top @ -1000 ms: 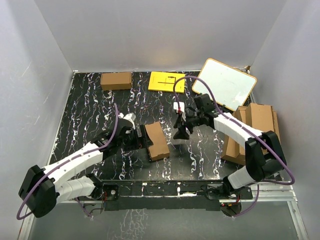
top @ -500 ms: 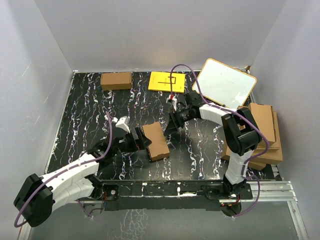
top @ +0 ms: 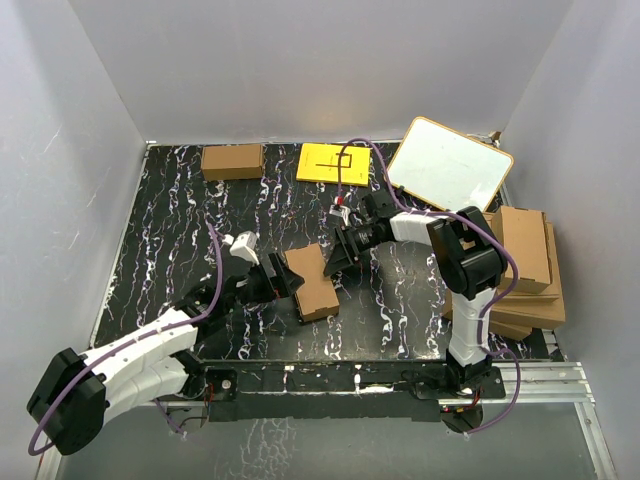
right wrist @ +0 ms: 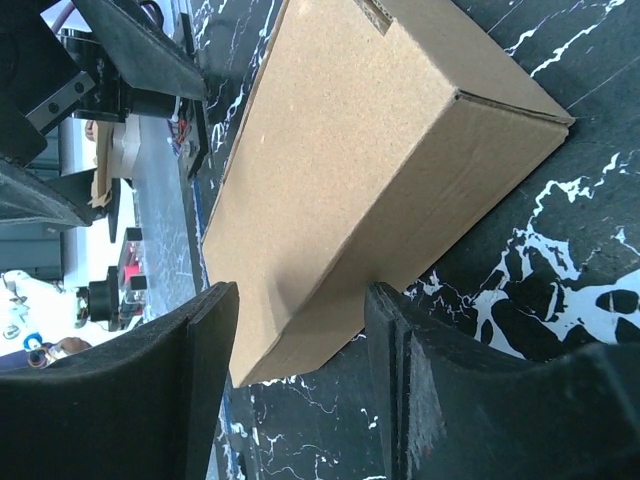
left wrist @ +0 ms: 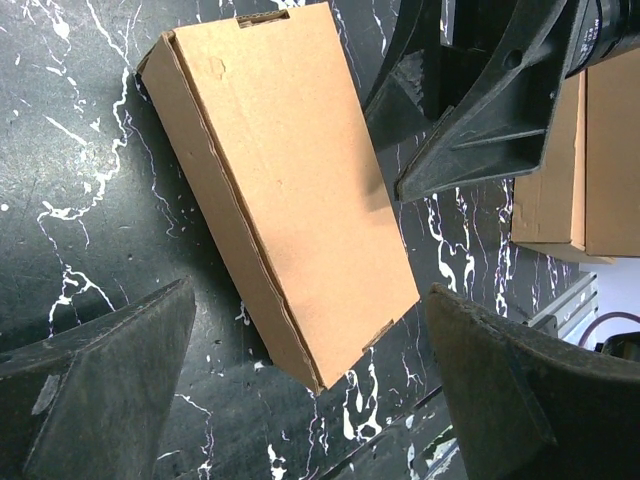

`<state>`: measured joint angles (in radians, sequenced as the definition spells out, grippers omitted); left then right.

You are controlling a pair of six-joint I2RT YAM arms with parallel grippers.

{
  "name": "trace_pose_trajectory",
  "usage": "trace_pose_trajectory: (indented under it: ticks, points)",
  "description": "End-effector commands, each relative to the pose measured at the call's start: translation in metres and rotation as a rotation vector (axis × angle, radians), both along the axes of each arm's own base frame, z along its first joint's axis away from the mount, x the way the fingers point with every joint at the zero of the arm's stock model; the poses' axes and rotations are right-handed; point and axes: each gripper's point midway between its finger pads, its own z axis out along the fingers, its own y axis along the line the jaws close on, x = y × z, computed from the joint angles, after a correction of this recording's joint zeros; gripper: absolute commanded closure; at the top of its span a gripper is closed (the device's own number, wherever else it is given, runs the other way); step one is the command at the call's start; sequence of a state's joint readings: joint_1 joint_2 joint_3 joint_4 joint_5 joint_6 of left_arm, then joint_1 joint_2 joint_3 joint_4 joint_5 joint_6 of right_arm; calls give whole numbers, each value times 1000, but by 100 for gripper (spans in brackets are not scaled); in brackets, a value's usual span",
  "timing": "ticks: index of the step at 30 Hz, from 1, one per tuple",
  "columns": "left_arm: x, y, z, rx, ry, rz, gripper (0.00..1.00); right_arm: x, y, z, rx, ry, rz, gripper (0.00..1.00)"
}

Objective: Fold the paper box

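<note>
cardboard paper box (top: 313,282) flat | left claw (left wrist: 310,395) wide, off its edges | right claw (right wrist: 300,300) parted at edge

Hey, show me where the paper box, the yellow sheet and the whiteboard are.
paper box (top: 312,283), top external view, middle of its top face.
yellow sheet (top: 325,167), top external view, near its middle.
whiteboard (top: 450,168), top external view, middle of its white surface.

Black marbled counter (top: 170,225) with small brown carton (top: 232,161), yellow sheet (top: 333,164), white board (top: 450,168) at back, cardboard pile (top: 525,255) far right.
</note>
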<state>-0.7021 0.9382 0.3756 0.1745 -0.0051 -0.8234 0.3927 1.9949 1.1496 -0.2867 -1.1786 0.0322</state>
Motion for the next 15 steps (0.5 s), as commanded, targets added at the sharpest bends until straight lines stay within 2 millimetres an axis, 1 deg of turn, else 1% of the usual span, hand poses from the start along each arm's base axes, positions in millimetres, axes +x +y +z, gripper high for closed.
trace_pose_trajectory:
  ticks: [1, 7, 8, 12, 13, 15]
  points:
    - [2, 4, 2, -18, -16, 25, 5, 10, 9, 17, 52, -43, 12, 44]
    - [0, 3, -1, -36, -7, 28, 5, 13, 0, 5, 31, -21, -16, 52]
    - [0, 2, -1, -41, -8, 25, 5, 14, -3, 4, 33, -12, -21, 55]
    - [0, -1, -2, -62, -4, 25, 5, 17, -11, 1, 32, 3, -46, 58]
    - [0, -2, -1, -69, -5, 26, 5, 18, -13, 0, 31, 4, -48, 61]
    - [0, -3, -2, -77, 0, 25, 5, 19, -16, -2, 29, 12, -57, 62]
